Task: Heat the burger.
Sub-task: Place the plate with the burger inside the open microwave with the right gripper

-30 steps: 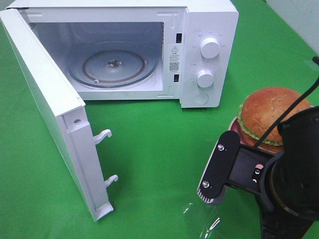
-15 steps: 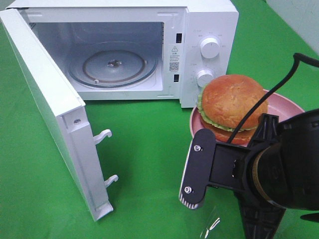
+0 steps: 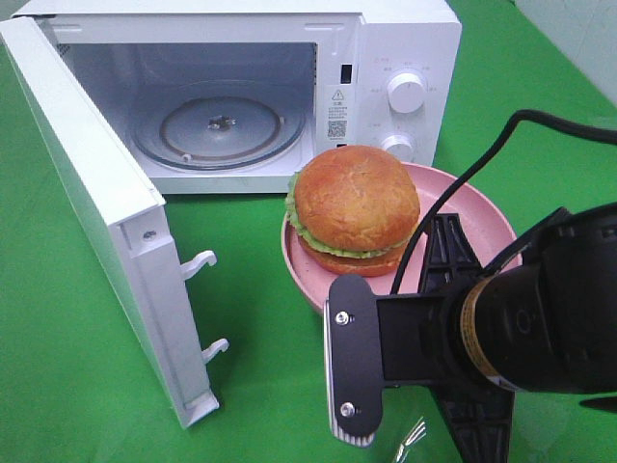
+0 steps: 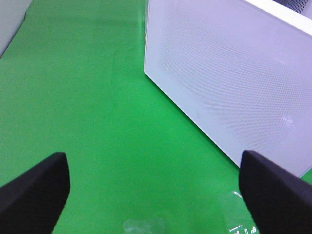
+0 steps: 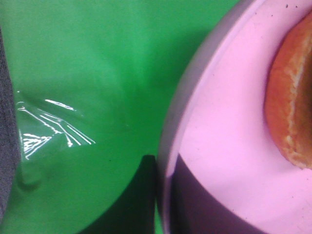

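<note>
The burger point(image 3: 357, 207), with a glossy golden-brown bun and green lettuce, sits on a round pink plate point(image 3: 469, 204) held above the green table in front of the microwave's control panel. My right gripper point(image 3: 445, 253) is shut on the plate's near rim, one black finger lying on top. In the right wrist view the plate rim point(image 5: 195, 122) and the bun edge point(image 5: 292, 102) fill the right side of the frame, with my right gripper point(image 5: 163, 195) pinching the rim. My left gripper point(image 4: 156, 187) is open with nothing between its black fingers point(image 4: 34, 190), facing the outside of the microwave door point(image 4: 229, 78). It does not show in the exterior view.
The white microwave point(image 3: 405, 48) stands at the back with its door point(image 3: 96, 212) swung open to the left and its glass turntable point(image 3: 220, 125) bare. Crumpled clear plastic film point(image 3: 410, 439) lies on the green cloth near the front edge.
My right arm has carried the plate and burger leftward, from the right edge of the table to in front of the microwave's control panel. The left gripper has stayed open.
</note>
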`<state>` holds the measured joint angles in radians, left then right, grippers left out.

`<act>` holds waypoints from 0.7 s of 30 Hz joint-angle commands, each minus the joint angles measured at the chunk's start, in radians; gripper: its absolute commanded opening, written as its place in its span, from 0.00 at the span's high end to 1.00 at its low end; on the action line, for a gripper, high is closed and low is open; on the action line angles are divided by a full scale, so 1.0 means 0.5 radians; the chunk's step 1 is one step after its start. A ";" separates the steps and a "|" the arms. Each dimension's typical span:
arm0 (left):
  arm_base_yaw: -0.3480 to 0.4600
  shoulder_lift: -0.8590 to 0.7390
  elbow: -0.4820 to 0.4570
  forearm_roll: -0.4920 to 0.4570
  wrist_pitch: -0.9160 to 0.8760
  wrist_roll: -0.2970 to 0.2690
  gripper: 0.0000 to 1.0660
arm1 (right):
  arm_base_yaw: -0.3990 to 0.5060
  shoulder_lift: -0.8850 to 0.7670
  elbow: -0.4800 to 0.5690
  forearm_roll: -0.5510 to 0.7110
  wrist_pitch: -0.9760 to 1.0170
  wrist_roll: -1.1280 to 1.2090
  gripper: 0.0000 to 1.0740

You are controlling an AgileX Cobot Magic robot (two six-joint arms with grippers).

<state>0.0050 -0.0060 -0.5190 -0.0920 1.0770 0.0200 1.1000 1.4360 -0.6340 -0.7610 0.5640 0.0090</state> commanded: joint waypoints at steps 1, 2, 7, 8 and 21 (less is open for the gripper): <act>0.004 -0.028 0.006 -0.016 -0.018 -0.002 0.20 | -0.128 -0.016 -0.004 -0.096 -0.074 -0.118 1.00; 0.004 -0.028 0.006 -0.016 -0.018 -0.002 0.20 | -0.128 -0.016 -0.004 -0.096 -0.074 -0.118 1.00; 0.004 -0.028 0.006 -0.016 -0.018 -0.002 0.20 | -0.208 -0.016 -0.004 -0.090 -0.104 -0.426 1.00; 0.004 -0.028 0.006 -0.016 -0.018 -0.002 0.20 | -0.244 -0.016 -0.004 -0.090 -0.160 -0.538 1.00; 0.004 -0.028 0.006 -0.016 -0.018 -0.002 0.20 | -0.418 -0.016 -0.004 0.342 -0.442 -1.436 1.00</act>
<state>0.0050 -0.0060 -0.5190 -0.0920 1.0770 0.0200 0.9000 1.4370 -0.6340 -0.5940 0.3840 -0.6710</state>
